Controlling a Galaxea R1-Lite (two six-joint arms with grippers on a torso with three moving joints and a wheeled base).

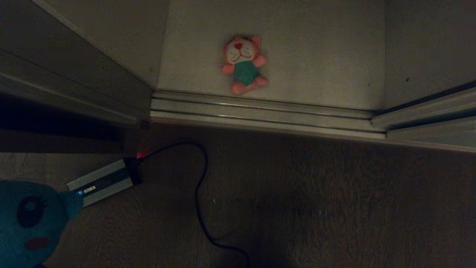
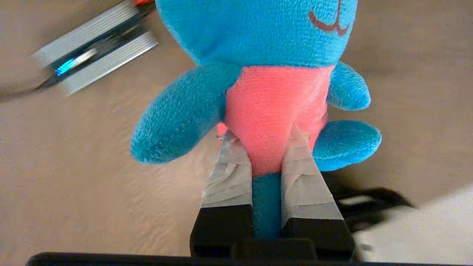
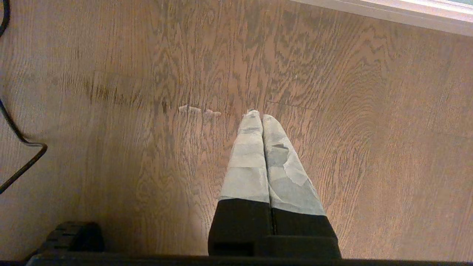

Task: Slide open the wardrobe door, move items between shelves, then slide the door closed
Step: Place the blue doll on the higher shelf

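**Left gripper holds the teal bear above the floor; pink toy lies on the wardrobe's bottom shelf**

We find the left gripper (image 2: 262,138) with its jaws clamped on the teal bear (image 2: 258,74). The taped fingers (image 2: 227,173) press on either side of the red shirt at the lower body, and the bear's head points away from the wrist. In the head view the bear's face (image 1: 29,223) fills the lower left corner, above the wooden floor (image 1: 334,204) in front of the wardrobe, not on any shelf.

We note the pink toy (image 1: 243,65), white-faced, red-nosed and teal-shirted, lying face up on the off-white bottom shelf (image 1: 316,56). It sits near the front edge, just behind the metal door track (image 1: 260,111), and well apart from the bear. The opening before it stands clear of any panel. At the left edge of the head view a pale panel with a thin frame strip runs back at an angle; we cannot tell whether this is the sliding door.

A grey box-shaped device (image 1: 104,180) lies on the floor just beside the bear's head, with a black cable (image 1: 199,193) curling away from it.

The right gripper (image 3: 261,118) hangs over bare floor, its jaws pressed together and holding nothing.
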